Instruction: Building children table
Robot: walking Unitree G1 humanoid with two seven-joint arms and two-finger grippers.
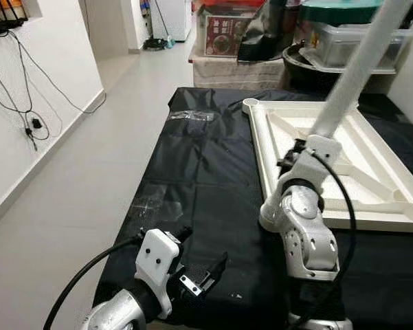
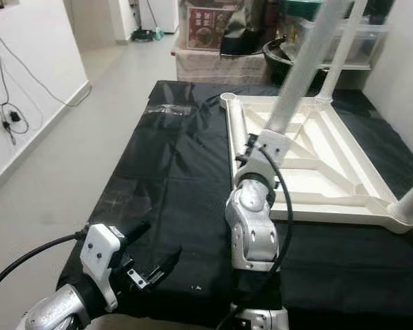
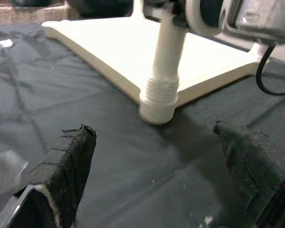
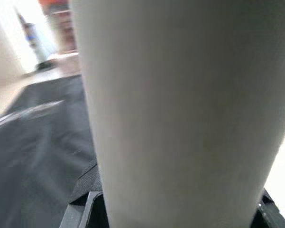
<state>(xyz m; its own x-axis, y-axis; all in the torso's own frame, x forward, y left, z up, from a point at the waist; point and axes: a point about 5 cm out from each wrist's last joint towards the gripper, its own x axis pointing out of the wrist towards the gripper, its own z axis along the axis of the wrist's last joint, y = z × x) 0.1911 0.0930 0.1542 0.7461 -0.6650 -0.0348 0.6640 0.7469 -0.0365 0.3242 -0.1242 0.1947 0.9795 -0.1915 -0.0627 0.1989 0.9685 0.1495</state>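
Note:
A white table top (image 1: 371, 172) lies upside down on the black cloth (image 1: 192, 179). One white table leg (image 1: 357, 69) rises at a slant from its near-left corner socket (image 3: 156, 111), and the threaded end (image 3: 160, 88) shows above the socket. My right gripper (image 2: 251, 148) is shut on this leg low down; the leg (image 4: 180, 104) sits close in the right wrist view. Two more legs stand at the far corner (image 2: 343, 48) and the near-right corner (image 2: 412, 203). My left gripper (image 1: 203, 251) hovers open over the cloth's front edge, left of the socket, holding nothing.
A clear plastic bag (image 1: 190, 115) lies on the cloth's far-left part. Boxes and plastic bins (image 1: 343, 41) stand behind the table top. A tiled floor (image 1: 89, 172) runs along the left, by a white wall with hanging cables (image 1: 27, 117).

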